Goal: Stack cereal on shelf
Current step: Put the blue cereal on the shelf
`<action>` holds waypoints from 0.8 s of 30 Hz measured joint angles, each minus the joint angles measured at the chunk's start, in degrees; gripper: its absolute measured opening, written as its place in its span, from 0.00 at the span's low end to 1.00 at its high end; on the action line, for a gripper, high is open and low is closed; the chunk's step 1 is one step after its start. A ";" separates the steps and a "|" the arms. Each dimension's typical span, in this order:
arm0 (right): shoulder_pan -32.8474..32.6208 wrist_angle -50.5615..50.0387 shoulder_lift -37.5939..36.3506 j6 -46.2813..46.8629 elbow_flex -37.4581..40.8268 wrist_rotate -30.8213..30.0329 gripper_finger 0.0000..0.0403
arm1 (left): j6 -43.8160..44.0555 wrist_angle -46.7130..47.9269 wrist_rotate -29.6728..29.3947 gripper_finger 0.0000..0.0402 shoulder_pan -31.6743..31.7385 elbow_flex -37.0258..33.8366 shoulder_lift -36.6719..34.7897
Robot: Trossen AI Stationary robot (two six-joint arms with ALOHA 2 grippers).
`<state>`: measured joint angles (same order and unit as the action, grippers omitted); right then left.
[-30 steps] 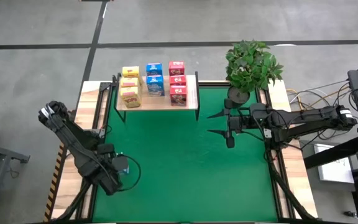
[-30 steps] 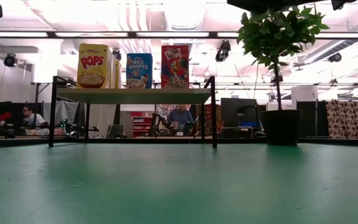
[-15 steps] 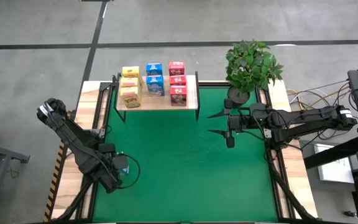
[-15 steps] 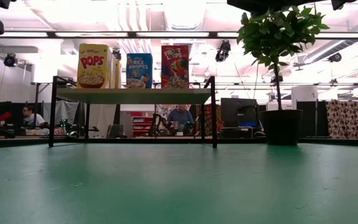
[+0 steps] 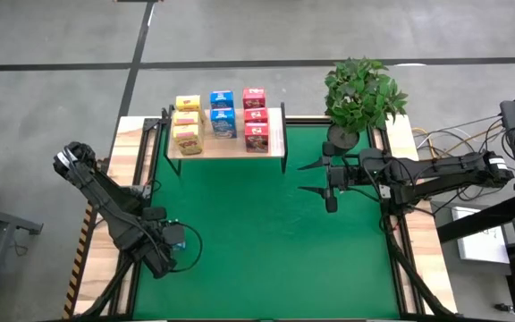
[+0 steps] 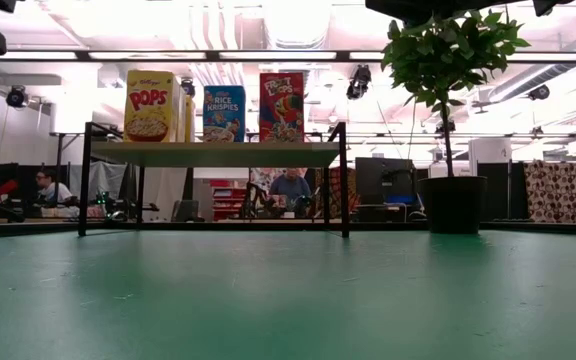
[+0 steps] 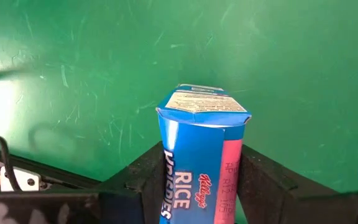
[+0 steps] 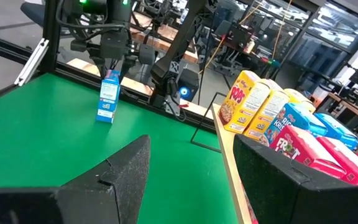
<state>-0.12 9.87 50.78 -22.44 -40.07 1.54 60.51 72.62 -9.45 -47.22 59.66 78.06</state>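
The wooden shelf (image 5: 231, 148) stands at the mat's far edge. It carries a yellow row (image 5: 187, 121), a blue row (image 5: 223, 113) and a red row (image 5: 255, 116) of cereal boxes. In the low view the front boxes stand upright on the shelf (image 6: 213, 153). My left gripper (image 5: 175, 238) is near the mat's near left corner, shut on a blue Rice Krispies box (image 7: 201, 155). That box also shows in the right wrist view (image 8: 107, 96). My right gripper (image 5: 302, 177) hovers open and empty at the mat's right, its fingers pointing toward the table's left. My left gripper pinches the blue box between its two fingers (image 7: 263, 183), which lie on the box's broad faces at the end nearest the wrist. The fingers come from above, pointing down. The box stands upright below them. Whether its lower end (image 8: 104, 119) touches the mat, I cannot tell.
A potted plant (image 5: 360, 94) stands at the far right corner, just behind my right arm. The green mat (image 5: 266, 250) lies open between the grippers and the shelf. People sit in the room beyond the table (image 6: 293, 185).
My left arm has shifted slightly, and its gripper has closed on the blue box.
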 joint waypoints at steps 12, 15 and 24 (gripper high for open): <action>0.00 -0.13 0.00 -0.02 0.00 0.00 0.55 | -6.61 -1.37 -7.07 0.36 3.89 10.21 0.00; 0.00 -0.13 0.00 -0.04 0.00 0.00 0.55 | -11.16 -1.65 -9.70 0.36 6.89 13.86 0.00; 0.00 -0.20 -0.01 -0.23 0.00 0.00 0.55 | -27.91 -1.75 -11.02 0.36 16.45 22.72 0.02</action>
<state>-0.12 9.67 50.78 -22.67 -40.07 1.54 32.60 70.87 -20.47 -30.77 82.38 78.08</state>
